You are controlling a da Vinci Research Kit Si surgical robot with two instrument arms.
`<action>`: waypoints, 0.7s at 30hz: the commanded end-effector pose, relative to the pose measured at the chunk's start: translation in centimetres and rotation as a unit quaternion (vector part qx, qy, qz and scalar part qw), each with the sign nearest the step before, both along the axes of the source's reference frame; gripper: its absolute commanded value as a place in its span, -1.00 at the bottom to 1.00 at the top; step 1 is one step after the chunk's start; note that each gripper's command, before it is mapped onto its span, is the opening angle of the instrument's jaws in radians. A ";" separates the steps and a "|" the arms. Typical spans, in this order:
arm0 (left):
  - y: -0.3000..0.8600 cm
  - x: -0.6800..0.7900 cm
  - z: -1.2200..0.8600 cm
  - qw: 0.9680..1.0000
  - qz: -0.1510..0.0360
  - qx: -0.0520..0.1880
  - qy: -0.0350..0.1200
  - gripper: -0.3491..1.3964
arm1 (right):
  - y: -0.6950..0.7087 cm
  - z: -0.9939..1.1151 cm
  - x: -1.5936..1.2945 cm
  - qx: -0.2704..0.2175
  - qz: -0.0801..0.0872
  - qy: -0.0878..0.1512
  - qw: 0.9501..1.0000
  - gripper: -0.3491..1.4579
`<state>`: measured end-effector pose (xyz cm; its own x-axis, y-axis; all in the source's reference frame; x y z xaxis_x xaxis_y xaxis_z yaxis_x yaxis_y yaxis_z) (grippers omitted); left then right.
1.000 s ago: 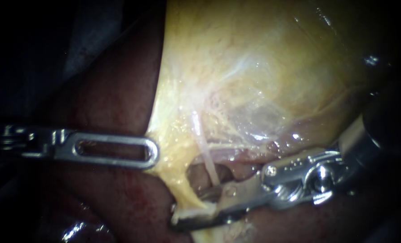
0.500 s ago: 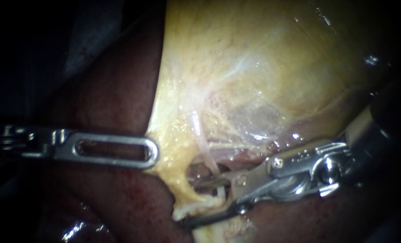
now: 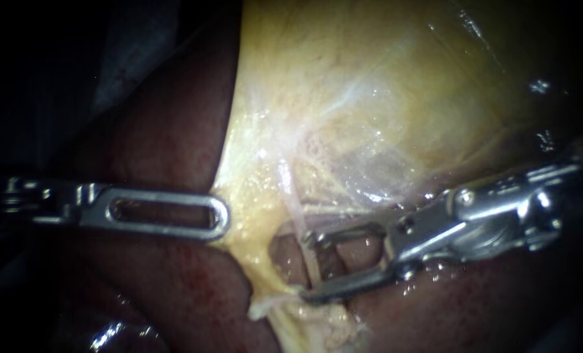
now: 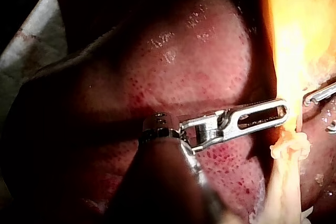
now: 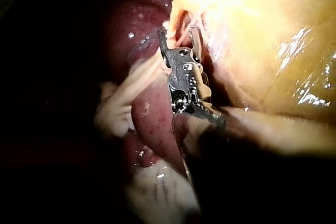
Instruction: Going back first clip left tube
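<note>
1. Left instrument (image 3: 221, 219): its jaws are lying closed on the yellow edge of the gallbladder (image 3: 370, 85), beside the dark red liver (image 3: 167, 144).
2. Right instrument (image 3: 306, 267): its jaws are standing wide apart and gripping nothing.
3. Tube (image 3: 298, 212): this thin pale strand is running down from the gallbladder and passing between the right instrument's parted jaws.

Liver (image 3: 161, 150): dark red, wet, finely speckled; fills lower and left ground. Gallbladder (image 3: 383, 85): yellow-tan, glistening, filmy white strands across surface; lies against liver, its edge running down along liver's middle. Pale ragged tissue fringe (image 3: 268, 304) trails from gallbladder's lower tip onto liver. Grey cloth (image 3: 131, 46) beyond liver's far edge, dim. Faint red blotches on liver beside fringe.
</note>
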<state>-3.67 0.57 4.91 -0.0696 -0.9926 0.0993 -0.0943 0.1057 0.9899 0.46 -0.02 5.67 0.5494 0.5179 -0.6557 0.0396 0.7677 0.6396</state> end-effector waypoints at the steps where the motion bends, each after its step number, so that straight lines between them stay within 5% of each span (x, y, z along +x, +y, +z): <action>1: 0.00 0.00 0.01 1.000 0.000 0.000 0.000 -1.00 | 0.04 -0.02 -0.05 -0.003 0.003 -0.001 1.000 -0.13; 9: 0.01 -0.01 0.04 1.000 0.000 0.000 0.000 -1.00 | 0.32 -0.15 -0.46 -0.015 0.020 -0.007 1.000 -0.13; 21: 0.02 -0.06 0.13 1.000 -0.001 -0.002 0.001 -1.00 | 0.37 -0.14 -0.71 -0.017 0.029 -0.012 0.999 -0.14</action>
<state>-3.74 0.59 5.05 -0.0707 -0.9921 0.1032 -0.0934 0.1096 0.9896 -0.26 0.35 5.52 0.5344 0.5266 -0.6612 -0.0191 0.7896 0.6134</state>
